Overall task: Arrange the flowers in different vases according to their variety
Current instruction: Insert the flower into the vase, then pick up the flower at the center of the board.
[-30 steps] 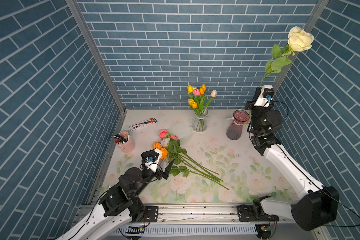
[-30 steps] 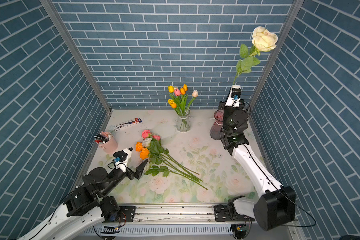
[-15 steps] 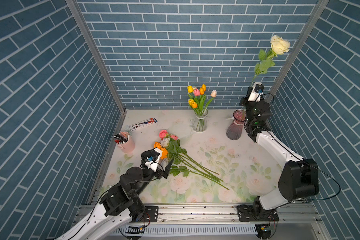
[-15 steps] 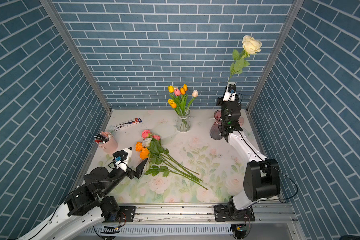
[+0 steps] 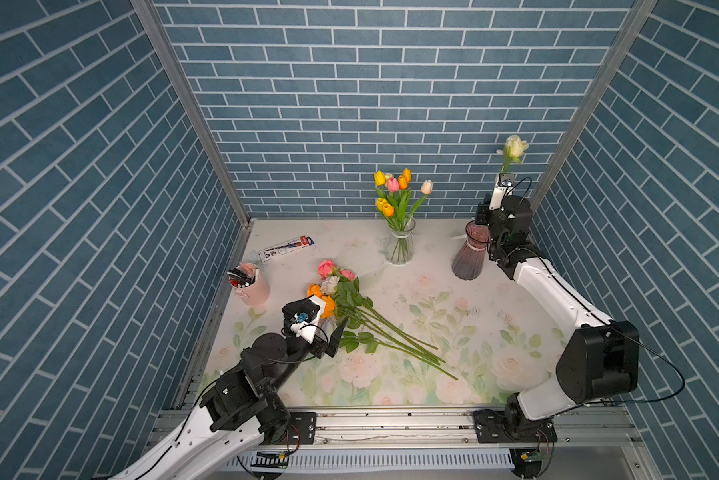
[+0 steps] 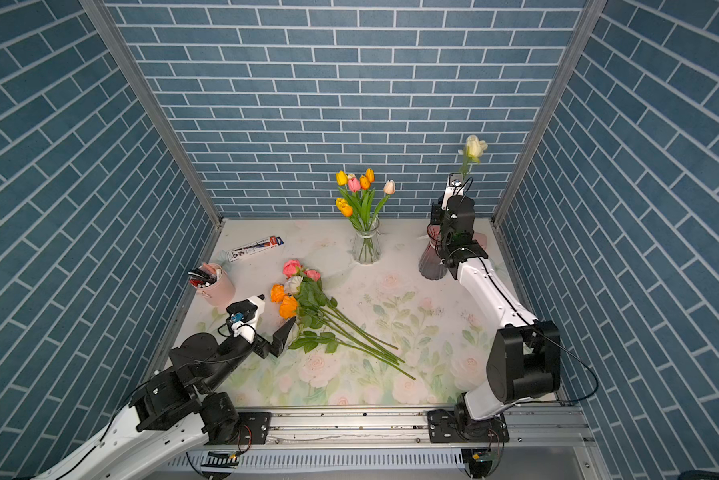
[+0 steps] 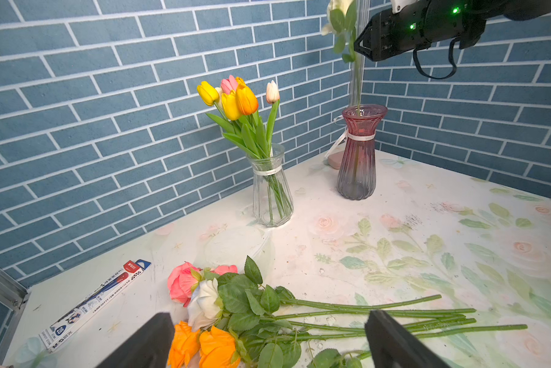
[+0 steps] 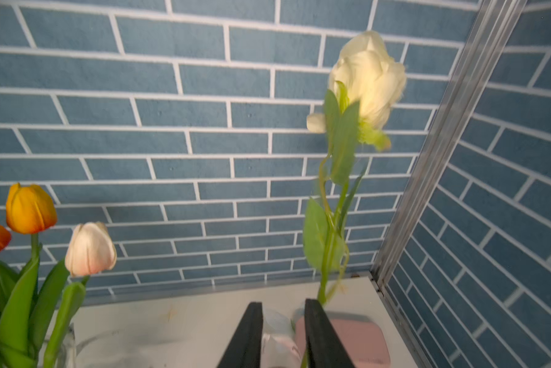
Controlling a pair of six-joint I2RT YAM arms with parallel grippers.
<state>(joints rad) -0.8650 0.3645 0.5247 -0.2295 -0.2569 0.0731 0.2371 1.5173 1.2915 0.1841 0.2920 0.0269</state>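
One white rose (image 5: 514,146) stands in the purple vase (image 5: 468,258), right tool (image 8: 283,303) parted.

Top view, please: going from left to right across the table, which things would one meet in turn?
The pink pen cup → loose roses, by their heads → clear vase holding tulips → purple vase → white rose, by its head.

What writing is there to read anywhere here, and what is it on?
"M&G": on the long packet.
"2B": in a blue circle on it.
The rest of its print: too small to read.
White bands on the clear vase and purple vase: print too small.
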